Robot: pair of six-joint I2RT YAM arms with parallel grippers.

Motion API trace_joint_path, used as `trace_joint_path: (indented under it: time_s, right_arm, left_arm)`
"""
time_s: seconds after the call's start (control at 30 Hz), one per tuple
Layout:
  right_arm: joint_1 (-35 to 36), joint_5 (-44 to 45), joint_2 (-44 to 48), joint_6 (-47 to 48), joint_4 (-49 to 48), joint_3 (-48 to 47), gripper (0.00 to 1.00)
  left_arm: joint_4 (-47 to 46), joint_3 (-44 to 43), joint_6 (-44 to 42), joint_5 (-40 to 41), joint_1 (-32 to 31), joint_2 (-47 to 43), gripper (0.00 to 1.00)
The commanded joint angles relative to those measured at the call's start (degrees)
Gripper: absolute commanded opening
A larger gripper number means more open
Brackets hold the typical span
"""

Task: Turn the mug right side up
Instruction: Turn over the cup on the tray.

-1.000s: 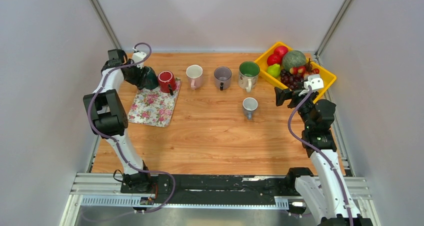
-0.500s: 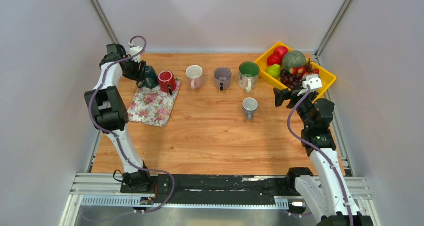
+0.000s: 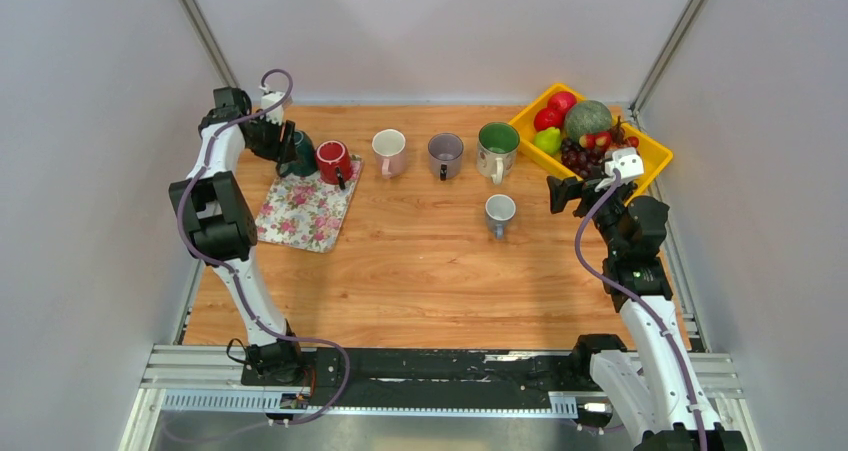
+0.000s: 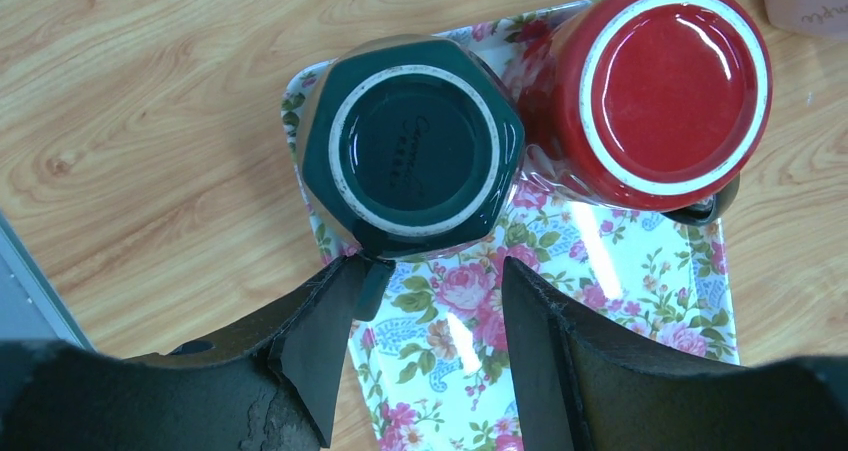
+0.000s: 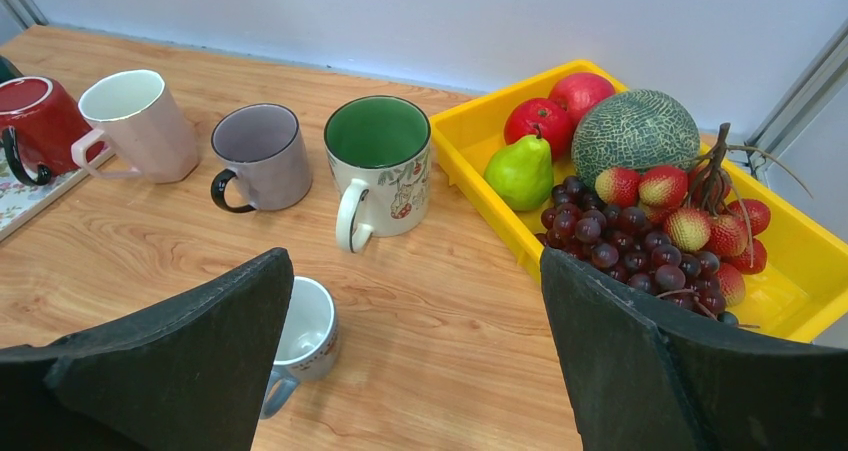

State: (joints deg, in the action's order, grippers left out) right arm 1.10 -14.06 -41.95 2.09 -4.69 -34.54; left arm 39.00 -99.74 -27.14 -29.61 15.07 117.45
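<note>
A dark green mug (image 4: 410, 146) stands upside down on the floral tray (image 4: 620, 271), base up, and shows in the top view as the green mug (image 3: 299, 153). A red mug (image 4: 665, 86) stands upside down beside it, touching it, and is also in the top view (image 3: 333, 161). My left gripper (image 4: 428, 271) is open just left of the green mug. Its left finger (image 4: 320, 341) lies against the mug's handle (image 4: 372, 283), and the right finger is apart with only tray between. My right gripper (image 5: 412, 271) hangs open over bare wood.
Upright mugs stand in a row: pink (image 3: 389, 152), grey (image 3: 445, 154), and green-lined white (image 3: 497, 149). A small blue-grey mug (image 3: 499, 214) sits nearer the right gripper (image 3: 557, 192). A yellow fruit tray (image 3: 650, 151) fills the back right corner. Walls close in on both sides.
My left wrist has shifted slightly toward the back wall and turned, its cable loop rising. Its jaws narrowed a little. The right arm has not moved.
</note>
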Motion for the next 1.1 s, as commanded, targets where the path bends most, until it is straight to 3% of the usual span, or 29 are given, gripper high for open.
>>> trace_joint_path:
  time_s: [0.0,0.3,0.53,1.07]
  right_arm:
    - [0.2,-0.5,0.4,0.1,-0.3,-2.0,1.00]
    - [0.3,-0.4,0.4,-0.2,-0.1,-2.1,1.00]
    - [0.2,-0.5,0.5,-0.2,-0.1,-2.2,1.00]
    - [0.3,-0.7,0.5,-0.2,0.1,-2.2,1.00]
  left_arm:
    - [0.0,1.4,0.1,-2.7,0.3,-1.4,0.63]
    - [-0.3,4.7,1.1,-6.0,0.2,-3.5,0.63]
    - [-9.8,9.7,5.9,-0.3,0.2,-6.5,0.63]
    - [-14.3,10.9,8.7,6.8,-1.7,-4.9,0.50]
